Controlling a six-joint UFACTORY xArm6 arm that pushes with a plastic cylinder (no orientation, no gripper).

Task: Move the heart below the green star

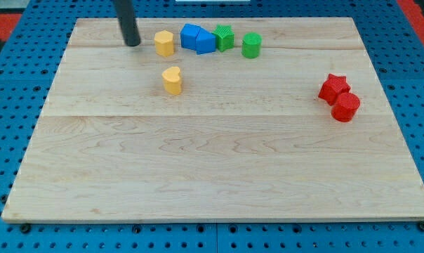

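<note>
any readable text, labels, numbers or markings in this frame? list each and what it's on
None. No words, labels, numbers or signs are readable anywhere in the camera view.
The wooden board shows only grain.
The blocks are plain coloured: yellow heart, green star, red star.
My tip is plain dark, no marking, left of the top row of blocks.

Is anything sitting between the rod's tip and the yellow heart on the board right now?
No. In the camera view, bare wood separates my tip from the yellow heart. The yellow hexagon block stands just to the view's right of that line.
</note>
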